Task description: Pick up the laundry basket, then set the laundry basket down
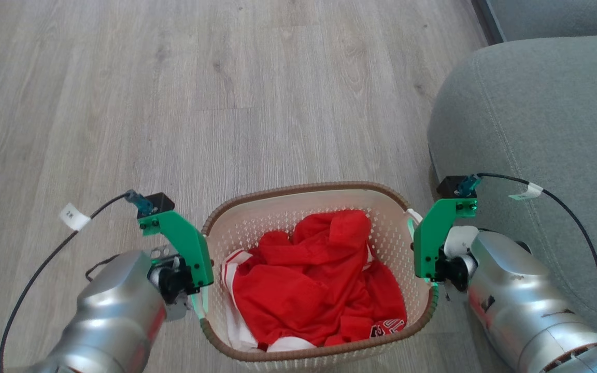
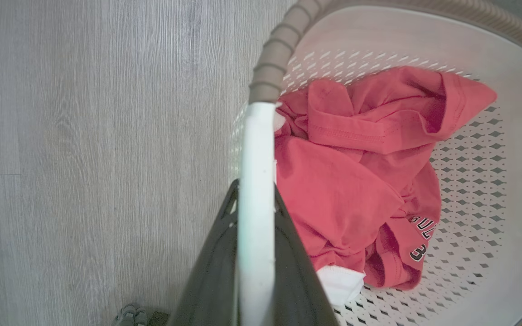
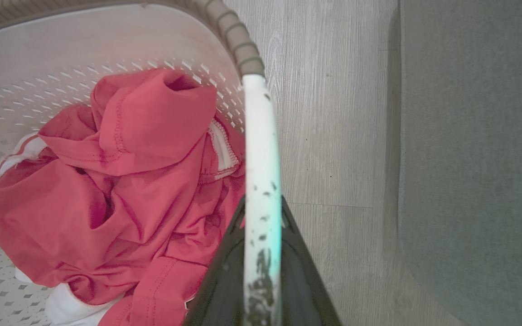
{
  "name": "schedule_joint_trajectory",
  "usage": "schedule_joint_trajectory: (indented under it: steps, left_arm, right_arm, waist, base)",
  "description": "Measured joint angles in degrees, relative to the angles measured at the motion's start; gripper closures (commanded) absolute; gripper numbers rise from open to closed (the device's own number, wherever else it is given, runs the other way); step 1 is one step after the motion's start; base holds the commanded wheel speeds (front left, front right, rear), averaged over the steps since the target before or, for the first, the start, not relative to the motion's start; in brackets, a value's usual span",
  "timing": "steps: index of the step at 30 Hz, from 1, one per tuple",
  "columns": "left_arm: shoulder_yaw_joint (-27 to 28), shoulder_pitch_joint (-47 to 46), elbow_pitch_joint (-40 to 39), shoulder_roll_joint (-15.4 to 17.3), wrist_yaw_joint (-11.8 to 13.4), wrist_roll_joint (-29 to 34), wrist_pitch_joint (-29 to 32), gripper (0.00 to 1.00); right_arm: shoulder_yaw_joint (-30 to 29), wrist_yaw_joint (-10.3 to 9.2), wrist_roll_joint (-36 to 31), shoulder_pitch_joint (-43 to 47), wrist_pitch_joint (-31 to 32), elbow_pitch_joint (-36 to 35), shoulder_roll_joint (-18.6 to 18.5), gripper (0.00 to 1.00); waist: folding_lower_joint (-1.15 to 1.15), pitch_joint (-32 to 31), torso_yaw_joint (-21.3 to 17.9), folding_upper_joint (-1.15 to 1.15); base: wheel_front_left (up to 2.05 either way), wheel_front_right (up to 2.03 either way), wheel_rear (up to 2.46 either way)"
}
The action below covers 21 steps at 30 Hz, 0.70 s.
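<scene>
The laundry basket (image 1: pixel 298 187), cream-white and perforated with a brown woven-look rim, sits between my two arms low in the head view. A crumpled red shirt (image 1: pixel 309 280) with white trim lies inside it. My left gripper (image 1: pixel 201 303) is shut on the basket's white left handle (image 2: pixel 255 149), its dark fingers (image 2: pixel 211 271) pinching the handle from both sides. My right gripper (image 1: pixel 433 282) is shut on the white right handle (image 3: pixel 261 136) in the same way. Whether the basket's bottom touches the floor is hidden.
A grey sofa (image 1: pixel 537 129) stands close on the right, just beside my right forearm and the basket's right side. Pale wood-look floor (image 1: pixel 200 93) stretches ahead and to the left. Black cables loop out from both wrists.
</scene>
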Motion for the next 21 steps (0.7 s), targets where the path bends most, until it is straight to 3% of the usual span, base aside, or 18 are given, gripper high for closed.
schedule_joint_trajectory:
  steps: [11,21]
  left_arm:
    - [-0.51,-0.04,-0.36,0.05,0.00,0.00,-2.54,1.00]
    - [-1.51,-4.98,-1.32,0.45,0.00,0.90,-8.51,1.00]
  right_arm:
    - [0.59,0.00,0.52,-0.09,-1.89,0.09,0.00,1.00]
    - [-0.59,0.00,-0.94,-4.41,-7.17,0.13,-0.03,1.00]
  waist:
    - [0.00,0.98,0.00,0.00]
    - [0.01,8.51,0.03,0.00]
  base:
    - [0.00,0.00,0.00]
    - [0.00,0.00,0.00]
